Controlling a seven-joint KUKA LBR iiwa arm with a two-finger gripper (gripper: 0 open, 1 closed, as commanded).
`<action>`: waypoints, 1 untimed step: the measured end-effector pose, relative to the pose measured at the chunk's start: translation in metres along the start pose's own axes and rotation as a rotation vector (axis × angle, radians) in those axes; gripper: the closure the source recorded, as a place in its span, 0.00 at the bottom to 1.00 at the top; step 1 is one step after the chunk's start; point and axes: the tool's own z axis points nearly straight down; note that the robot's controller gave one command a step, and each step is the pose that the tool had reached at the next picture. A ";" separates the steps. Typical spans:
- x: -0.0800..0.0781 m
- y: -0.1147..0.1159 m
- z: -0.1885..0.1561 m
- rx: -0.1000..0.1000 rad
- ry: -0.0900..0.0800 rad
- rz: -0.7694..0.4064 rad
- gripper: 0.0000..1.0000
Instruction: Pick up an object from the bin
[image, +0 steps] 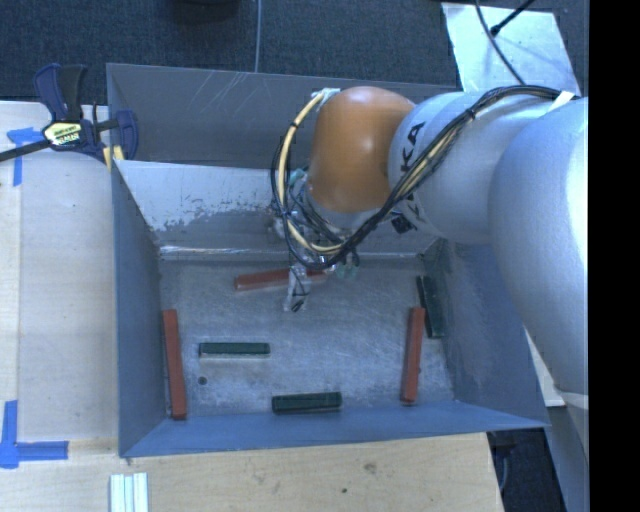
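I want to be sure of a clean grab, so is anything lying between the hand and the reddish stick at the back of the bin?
Nothing visible. The hand hangs at the right end of the reddish stick, and the nearest other thing, a dark green stick, lies apart toward the front.

Grey metal bin (135, 330), floor scuffed. Left red-brown stick (173, 362) lies along left wall. Right red-brown stick (411, 356) along right wall, right dark bar (430, 305) just beside it. Dark green bar (233, 349) left of centre. Front dark bar (306, 402) near front wall. Back red-brown stick (262, 282) lies crosswise near back wall.
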 end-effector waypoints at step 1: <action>0.010 -0.005 0.037 0.001 0.008 0.071 0.00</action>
